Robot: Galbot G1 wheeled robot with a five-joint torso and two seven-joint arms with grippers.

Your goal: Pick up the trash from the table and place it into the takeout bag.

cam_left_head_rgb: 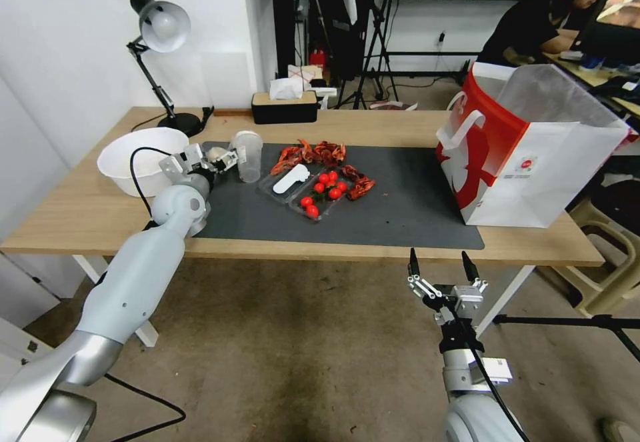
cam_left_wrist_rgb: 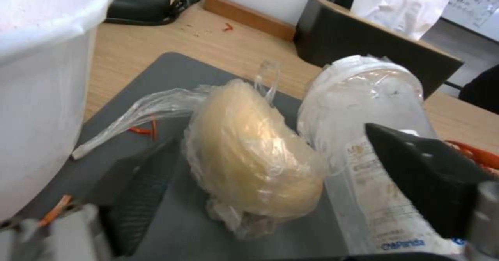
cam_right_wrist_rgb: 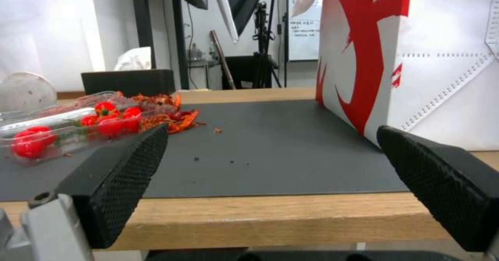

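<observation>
A small beige lump (cam_left_wrist_rgb: 255, 163) wrapped in clear film lies on the dark mat (cam_left_head_rgb: 413, 209) of the table (cam_left_head_rgb: 373, 122), at the mat's left end. My left gripper (cam_left_head_rgb: 212, 159) is open and low over it, with one finger (cam_left_wrist_rgb: 140, 191) on each side of the lump (cam_left_head_rgb: 215, 153). A clear plastic cup (cam_left_head_rgb: 248, 155) stands right beside the lump, and the other finger (cam_left_wrist_rgb: 426, 175) shows in front of that cup (cam_left_wrist_rgb: 364, 105). The takeout bag (cam_left_head_rgb: 527, 155) stands open at the right end of the mat. My right gripper (cam_left_head_rgb: 440, 269) is held open in front of the table's front edge, facing the bag (cam_right_wrist_rgb: 416, 58).
A large white bowl (cam_left_head_rgb: 143, 159) sits close to the left of my left gripper. A clear tray of tomatoes (cam_left_head_rgb: 320, 192) and red shell scraps (cam_left_head_rgb: 313, 152) lie mid-mat. A black tissue box (cam_left_head_rgb: 283, 105) and a desk lamp (cam_left_head_rgb: 160, 29) stand at the back. A plastic stool (cam_left_head_rgb: 603, 255) is at the right.
</observation>
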